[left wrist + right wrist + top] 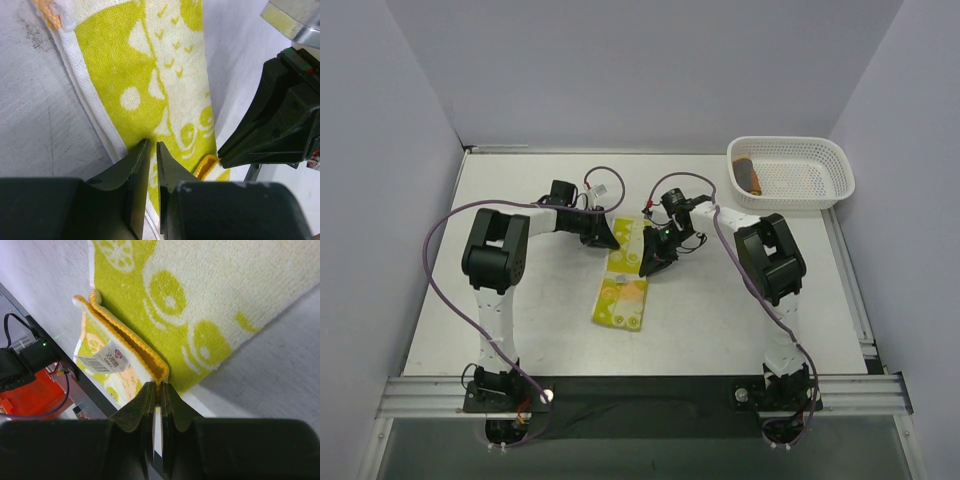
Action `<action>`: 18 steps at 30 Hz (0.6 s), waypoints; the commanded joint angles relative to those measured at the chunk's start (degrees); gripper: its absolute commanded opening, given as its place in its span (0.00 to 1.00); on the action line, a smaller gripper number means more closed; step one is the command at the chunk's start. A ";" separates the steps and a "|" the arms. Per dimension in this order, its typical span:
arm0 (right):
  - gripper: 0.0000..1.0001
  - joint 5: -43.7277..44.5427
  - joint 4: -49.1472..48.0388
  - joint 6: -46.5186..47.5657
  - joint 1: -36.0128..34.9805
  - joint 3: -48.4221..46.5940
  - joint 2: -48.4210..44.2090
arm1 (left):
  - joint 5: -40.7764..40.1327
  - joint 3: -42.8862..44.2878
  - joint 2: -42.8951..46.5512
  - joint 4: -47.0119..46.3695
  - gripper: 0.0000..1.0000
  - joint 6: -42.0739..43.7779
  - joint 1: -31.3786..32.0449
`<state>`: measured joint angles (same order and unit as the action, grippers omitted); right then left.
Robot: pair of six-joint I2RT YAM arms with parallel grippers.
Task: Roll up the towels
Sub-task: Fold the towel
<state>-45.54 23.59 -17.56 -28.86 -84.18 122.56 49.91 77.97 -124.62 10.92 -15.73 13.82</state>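
The pale yellow towel [621,290] with lime-green prints lies flat mid-table, long side running away from me. My left gripper [607,236] is at its far left edge. In the left wrist view the jaws [152,145] are pinched almost together on the towel [130,65]. My right gripper [655,256] is at the right edge, about halfway along. In the right wrist view it [159,386] is shut on the towel's [200,300] orange-trimmed edge, which is lifted and folded over. The orange towel [748,176] lies rolled in the basket.
The white mesh basket [840,180] stands at the back right of the table. A white barcode label [105,359] hangs from the lifted towel edge. The right gripper's black body [280,115] is close beside the left gripper.
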 commanded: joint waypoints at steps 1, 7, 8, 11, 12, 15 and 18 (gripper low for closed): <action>0.00 -1.66 1.80 0.42 0.47 0.95 -4.79 | -3.94 -0.19 -1.51 0.24 0.22 2.01 0.33; 0.00 -1.31 1.54 0.77 0.47 0.95 -4.00 | -3.68 -0.02 -1.51 0.24 0.22 2.02 0.33; 0.00 -0.96 1.54 0.86 0.47 0.69 -2.95 | -3.68 -0.10 -1.51 0.24 0.22 2.02 0.33; 0.01 -0.17 1.63 1.13 0.39 -0.63 -0.58 | -3.50 -0.63 -0.89 -0.19 0.31 2.02 0.33; 0.04 0.36 1.63 1.56 0.39 -0.98 0.13 | -2.72 -0.72 -0.72 -0.37 0.37 1.93 0.33; 0.10 2.29 1.89 1.92 0.47 -2.04 1.80 | -0.53 -1.68 1.04 -0.98 0.49 2.10 0.06; 0.11 4.13 2.95 2.97 0.65 -3.44 2.85 | 1.50 -5.28 5.16 -5.00 0.51 1.05 -0.99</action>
<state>-44.21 23.86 -16.32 -28.80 -85.17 124.40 52.51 76.16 -123.13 8.97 -15.92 13.82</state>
